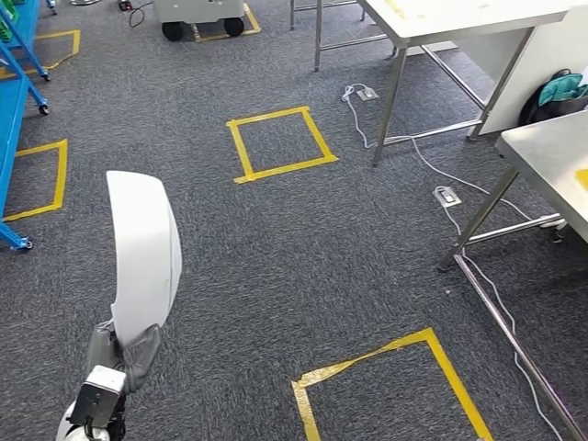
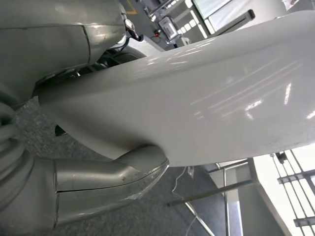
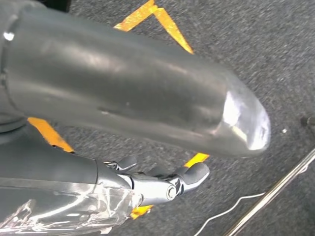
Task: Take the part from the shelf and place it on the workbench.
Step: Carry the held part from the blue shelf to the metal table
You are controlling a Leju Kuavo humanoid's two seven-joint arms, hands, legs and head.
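Fingers (image 2: pixel 111 174) of left hand (image 1: pixel 129 354) grip white part (image 1: pixel 142 253).

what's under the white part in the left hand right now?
Grey carpet lies below the white part, which the left hand grips at its lower end. The carpet directly beneath it is bare; no workbench lies under it.

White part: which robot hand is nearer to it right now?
Left. The left robot hand grips the white part itself, fingers pressed against its surface. The right robot hand holds nothing and hangs over carpet and yellow tape.
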